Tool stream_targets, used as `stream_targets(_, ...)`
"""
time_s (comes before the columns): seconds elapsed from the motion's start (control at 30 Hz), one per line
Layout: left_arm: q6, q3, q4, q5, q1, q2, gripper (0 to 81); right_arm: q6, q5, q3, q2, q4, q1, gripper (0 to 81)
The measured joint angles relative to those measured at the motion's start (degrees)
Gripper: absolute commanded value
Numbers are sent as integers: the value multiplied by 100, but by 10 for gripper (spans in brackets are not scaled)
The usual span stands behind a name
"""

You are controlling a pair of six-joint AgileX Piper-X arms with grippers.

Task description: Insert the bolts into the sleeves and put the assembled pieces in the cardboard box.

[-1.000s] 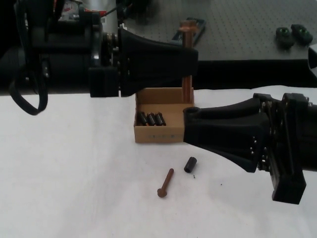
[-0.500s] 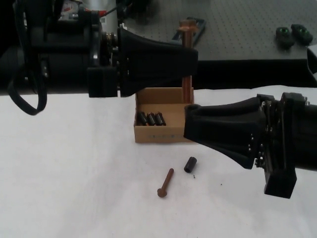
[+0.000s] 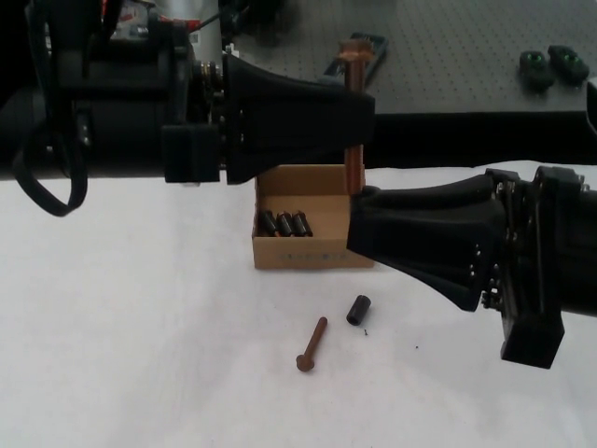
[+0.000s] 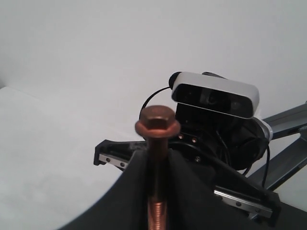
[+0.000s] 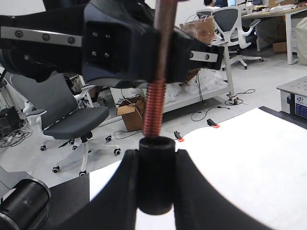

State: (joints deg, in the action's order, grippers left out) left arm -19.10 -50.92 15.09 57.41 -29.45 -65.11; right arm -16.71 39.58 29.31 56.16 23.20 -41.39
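Observation:
My left gripper (image 3: 360, 119) is shut on a copper bolt (image 3: 353, 140), held upright with its hex head (image 4: 157, 125) on top, above the cardboard box (image 3: 291, 254). Directly under the bolt's threaded end (image 5: 153, 109), my right gripper (image 5: 156, 177) is shut on a black sleeve (image 5: 156, 163) with its open bore facing up. The thread's tip sits right at the sleeve's mouth. The left gripper (image 5: 158, 43) clamps the shank just above the threads. Several black pieces (image 3: 284, 223) lie inside the box. A loose bolt (image 3: 312, 343) and a loose black sleeve (image 3: 358, 310) rest on the white cloth in front of the box.
The white cloth (image 3: 140, 327) covers the bench around the box, with open space to the left and front. Behind it lies a dark perforated bench with two black parts (image 3: 552, 65) at the far right. The right arm's camera (image 4: 216, 98) faces the left wrist view.
My right gripper has edged upward with the sleeve, closing in on the bolt's lower end. The left gripper and its bolt have barely moved.

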Motion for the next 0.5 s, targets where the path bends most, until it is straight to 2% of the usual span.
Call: stream_targets(0.5, -26, 0, -140, 90, 0, 0, 11, -152, 92, 0, 0, -43, 0, 28)
